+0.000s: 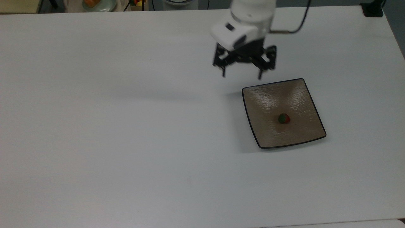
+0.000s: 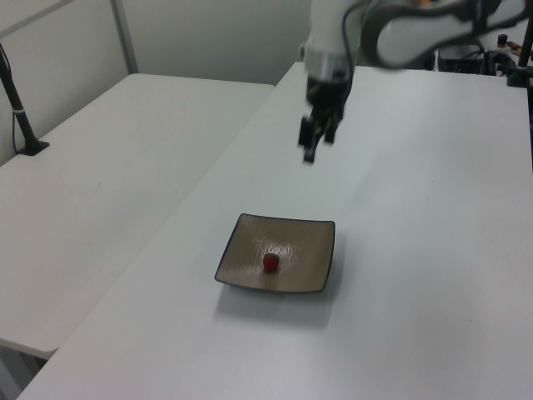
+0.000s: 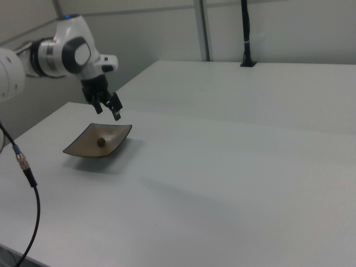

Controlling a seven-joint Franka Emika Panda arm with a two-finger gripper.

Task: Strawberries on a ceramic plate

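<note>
Gripper [image 1: 242, 76] hangs high over bare tabletop, fingers spread wide and empty, off the ceramic plate's [image 1: 303, 95] far edge toward the top view's upper left. Strawberry [image 1: 283, 118] sits near the middle of the plate, green cap turned to the top view's left, touching nothing else. Placement looks done, so what remains is likely a clean retreat: best to go on rising and drawing away, fingers left apart, nothing swung back low across the plate rim that could nudge the berry.

Top view overhead, side views oblique — all share the ceramic plate [image 1: 269, 98].
</note>
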